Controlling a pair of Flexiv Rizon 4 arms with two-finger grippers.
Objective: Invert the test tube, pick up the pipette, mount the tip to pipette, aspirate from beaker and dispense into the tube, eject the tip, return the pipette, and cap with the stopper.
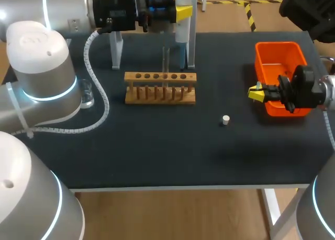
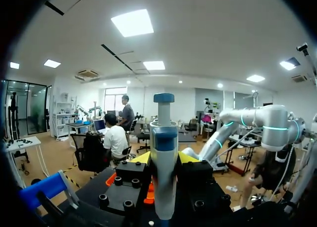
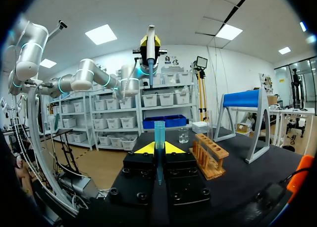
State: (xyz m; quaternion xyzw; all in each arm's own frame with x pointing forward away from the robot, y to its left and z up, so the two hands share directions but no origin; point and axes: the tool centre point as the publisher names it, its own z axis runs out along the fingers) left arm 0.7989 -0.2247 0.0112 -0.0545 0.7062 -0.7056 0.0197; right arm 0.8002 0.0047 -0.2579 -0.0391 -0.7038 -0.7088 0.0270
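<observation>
L fingers [image 2: 142, 158] clamped on pipette [image 2: 164, 152]; R fingers [image 3: 143, 148] pinch blue tip [image 3: 159, 138], nearly closed.

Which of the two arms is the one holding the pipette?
The left arm, over the table's far side: its jaws grip the white pipette with the blue plunger. The right arm holds only a small blue tip in its jaws.

My pipette [image 2: 163, 152] is white with a blue cap and band; my pipette tip [image 3: 159, 135] is translucent blue. Bin [image 1: 280, 59] orange, tube rack [image 1: 160, 88] tan wood, stopper [image 1: 225, 119] white, table [image 1: 157, 151] black.
</observation>
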